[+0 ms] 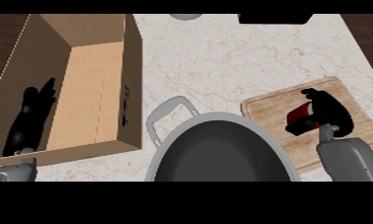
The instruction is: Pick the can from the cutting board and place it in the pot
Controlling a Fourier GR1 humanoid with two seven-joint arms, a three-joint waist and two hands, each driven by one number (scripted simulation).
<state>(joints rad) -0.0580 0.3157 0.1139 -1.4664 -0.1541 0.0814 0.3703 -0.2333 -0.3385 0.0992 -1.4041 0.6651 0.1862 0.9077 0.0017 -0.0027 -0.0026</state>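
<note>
A red and black can (299, 116) lies on the wooden cutting board (266, 107) at the right. My right hand (331, 109) is curled round the can from its right side and hides part of it. The large grey pot (218, 149) with a looped handle (166, 117) stands just left of the board, at the bottom middle. My left hand (30, 117) shows at the far left, fingers straight and pointing up, over the open cardboard box (131, 85).
The tall cardboard box fills the left side of the counter. A grey round object (186, 16) and a black object (273, 18) sit at the far edge. Marble counter (218, 60) stretches between box and board.
</note>
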